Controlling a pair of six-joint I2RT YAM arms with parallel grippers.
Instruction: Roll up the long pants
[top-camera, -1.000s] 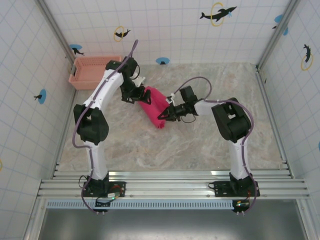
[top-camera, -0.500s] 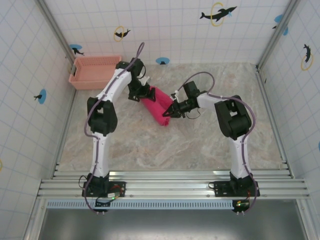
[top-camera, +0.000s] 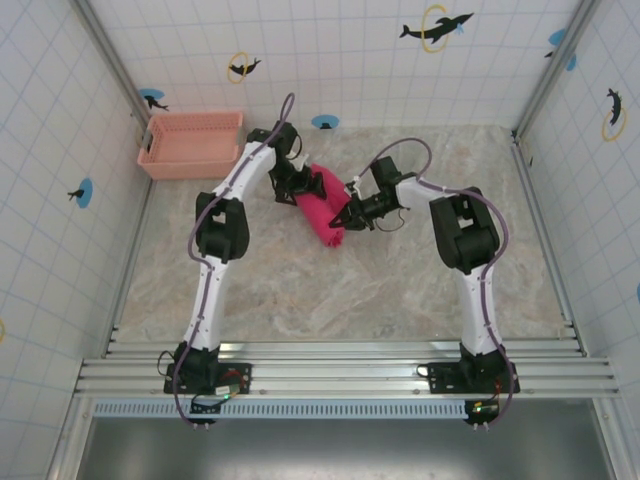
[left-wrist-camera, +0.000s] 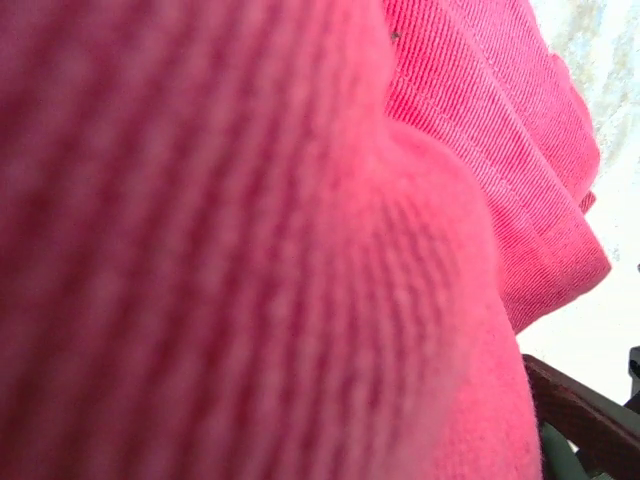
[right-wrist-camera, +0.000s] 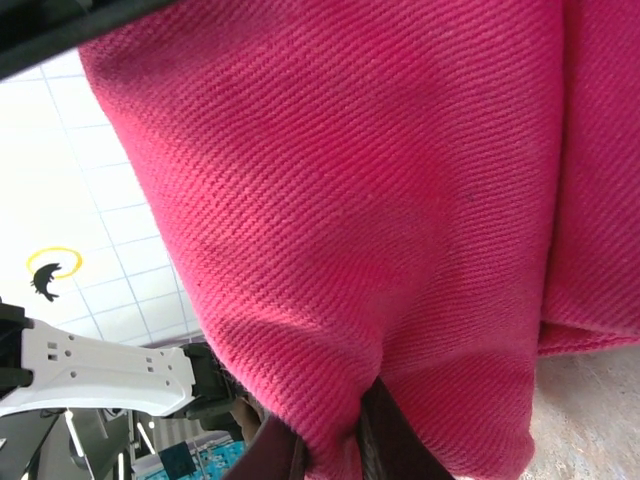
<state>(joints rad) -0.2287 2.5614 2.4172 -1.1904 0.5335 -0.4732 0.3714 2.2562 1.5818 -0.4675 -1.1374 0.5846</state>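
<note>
The long pants (top-camera: 325, 205) lie as a bunched magenta roll on the marble table, between my two grippers. My left gripper (top-camera: 302, 187) is pressed against the roll's far left end with its jaws wide. Blurred pink cloth (left-wrist-camera: 250, 250) covers its camera, and one dark finger (left-wrist-camera: 585, 415) shows at the lower right. My right gripper (top-camera: 344, 219) is at the roll's near right end. In the right wrist view its gripper (right-wrist-camera: 335, 435) is shut, pinching a fold of the pants (right-wrist-camera: 380, 200) between its dark fingers (right-wrist-camera: 390, 450).
A pale salmon-pink slotted basket (top-camera: 192, 143) stands at the far left by the wall. Tiled walls close the table on three sides. The left arm's white link (right-wrist-camera: 100, 375) shows behind the cloth in the right wrist view.
Both grippers and the pink roll have shifted right. The left arm has stretched farther out. The right gripper has kept its pinch.
</note>
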